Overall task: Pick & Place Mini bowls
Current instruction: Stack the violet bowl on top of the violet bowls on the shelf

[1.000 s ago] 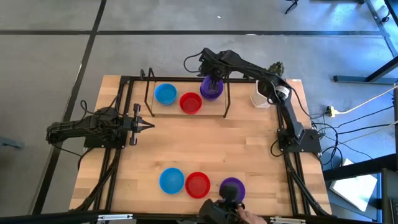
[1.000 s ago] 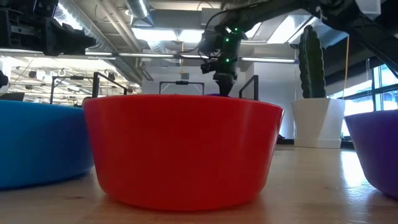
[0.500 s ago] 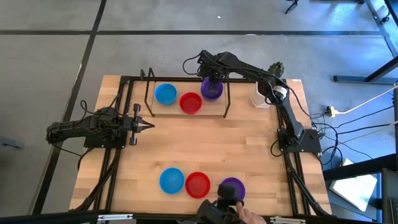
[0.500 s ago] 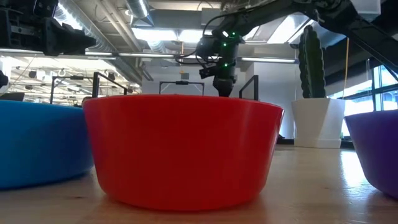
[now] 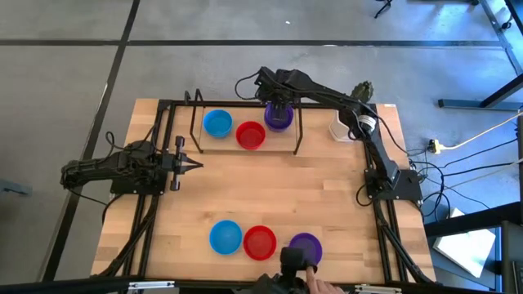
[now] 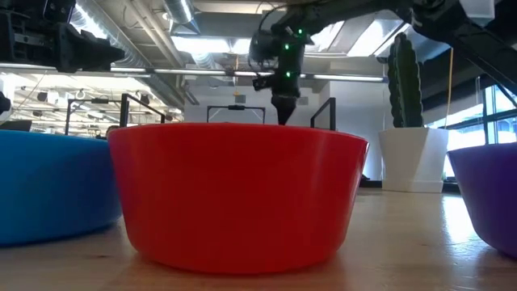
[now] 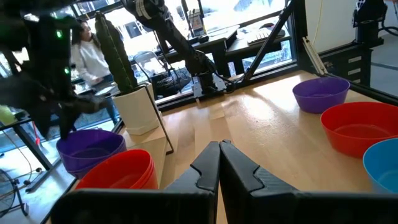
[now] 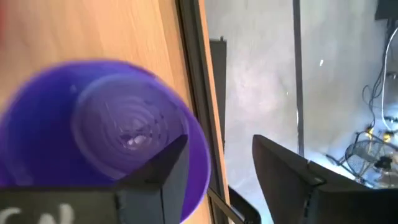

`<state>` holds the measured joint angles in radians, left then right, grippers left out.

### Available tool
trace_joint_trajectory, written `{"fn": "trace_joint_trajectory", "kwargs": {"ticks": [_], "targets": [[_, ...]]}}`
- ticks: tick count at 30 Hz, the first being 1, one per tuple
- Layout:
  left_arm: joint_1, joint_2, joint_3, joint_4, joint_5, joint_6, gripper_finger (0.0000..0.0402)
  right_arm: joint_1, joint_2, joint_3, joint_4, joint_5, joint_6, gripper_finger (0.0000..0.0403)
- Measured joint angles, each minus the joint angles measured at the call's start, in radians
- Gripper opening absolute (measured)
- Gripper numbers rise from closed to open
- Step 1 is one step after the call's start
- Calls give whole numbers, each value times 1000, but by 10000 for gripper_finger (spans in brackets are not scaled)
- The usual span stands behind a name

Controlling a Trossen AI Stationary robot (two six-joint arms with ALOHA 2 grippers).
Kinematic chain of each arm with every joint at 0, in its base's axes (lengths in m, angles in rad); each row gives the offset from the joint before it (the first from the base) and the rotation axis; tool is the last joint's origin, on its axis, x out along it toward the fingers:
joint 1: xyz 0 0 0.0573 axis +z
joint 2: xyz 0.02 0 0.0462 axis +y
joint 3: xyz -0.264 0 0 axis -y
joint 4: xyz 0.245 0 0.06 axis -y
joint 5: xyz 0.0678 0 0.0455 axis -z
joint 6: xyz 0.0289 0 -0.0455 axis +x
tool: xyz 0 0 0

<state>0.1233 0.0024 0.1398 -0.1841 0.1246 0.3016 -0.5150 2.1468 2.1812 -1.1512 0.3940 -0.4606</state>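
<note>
Three mini bowls stand in a far row under a black frame: blue, red and purple. Three more stand in a near row: blue, red and purple. My right gripper hangs open just above the far purple bowl. One finger is over the bowl's inside and the other beyond its rim, with nothing between them. In the low view this gripper points down behind the near red bowl. My left gripper waits shut near the table's left edge.
A black tube frame stands over the far row. A white pot with a cactus is at the far right corner. A person's hand shows at the near edge by the purple bowl. Bare wood lies between the two rows.
My right gripper has opened over the far purple bowl and let go of it. It has risen a little and shifted slightly toward the table's left edge. The bowl stays on the table at the right end of the far row.
</note>
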Motion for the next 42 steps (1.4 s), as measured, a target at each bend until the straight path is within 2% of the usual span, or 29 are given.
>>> {"fn": "trace_joint_trajectory", "kwargs": {"ticks": [4, 7, 11, 13, 15, 27, 31, 38, 42], "targets": [[0, 0, 0, 0, 0, 0, 3, 20, -1, 91, -6, -49, 3, 181], [0, 0, 0, 0, 0, 0, 3, 33, -2, 141, -6, -9, 22, 167], [0, 0, 0, 0, 0, 0, 3, 47, -3, 135, 2, 166, 78, 97], [0, 0, 0, 0, 0, 0, 3, 52, -3, 102, 3, 186, 91, 43], [0, 0, 0, 0, 0, 0, 3, 54, -3, 61, 2, 183, 87, 13], [0, 0, 0, -1, 0, 7, 3, 22, -3, -133, 143, 205, 52, 6], [0, 0, 0, -1, 0, 7, 3, 11, -3, -146, 141, 134, 56, 4], [0, 0, 0, -2, 0, 1, 3, 9, -2, -153, 157, 132, 64, 3], [0, 0, 0, -2, 0, 1, 3, 9, -2, -153, 156, 97, 68, 4]]}}
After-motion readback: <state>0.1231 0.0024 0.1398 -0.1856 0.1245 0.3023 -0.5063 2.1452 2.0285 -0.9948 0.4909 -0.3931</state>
